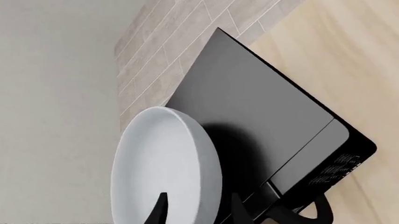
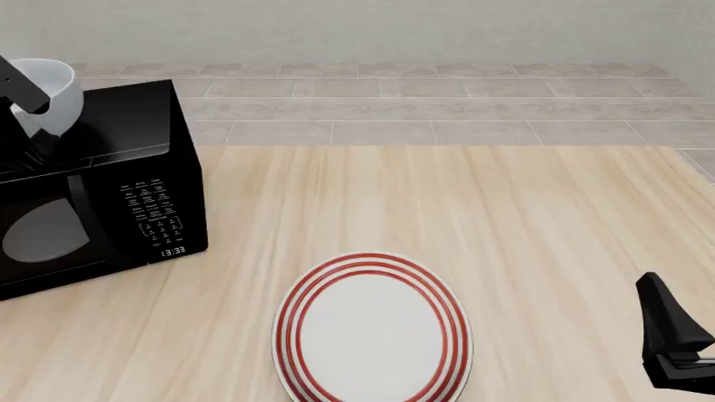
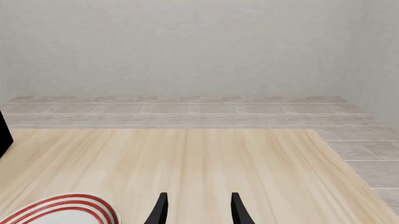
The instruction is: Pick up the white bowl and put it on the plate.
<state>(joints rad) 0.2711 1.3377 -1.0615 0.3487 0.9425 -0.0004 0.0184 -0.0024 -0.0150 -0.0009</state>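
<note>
left gripper open around the glossy white bowl's rim, above the black microwave (image 2: 123, 180); right gripper (image 3: 196, 210) parted, clear wood around the red-ringed plate (image 2: 374, 331).

I see the white bowl (image 2: 54, 94) resting on the microwave (image 2: 112, 180) at the table's (image 2: 537, 226) left edge; plate (image 2: 374, 328) at near edge.

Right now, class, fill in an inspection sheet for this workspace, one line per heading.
Surface: wooden table, light grain.
Job's things: white bowl resting on the microwave; plate flat at the near edge.
Clutter: the black microwave, display lit.
Grippers: left gripper open around the bowl's rim; right gripper open, holding nothing.
Cables: nothing seen.
Surroundings: tiled floor, plain wall.
</note>
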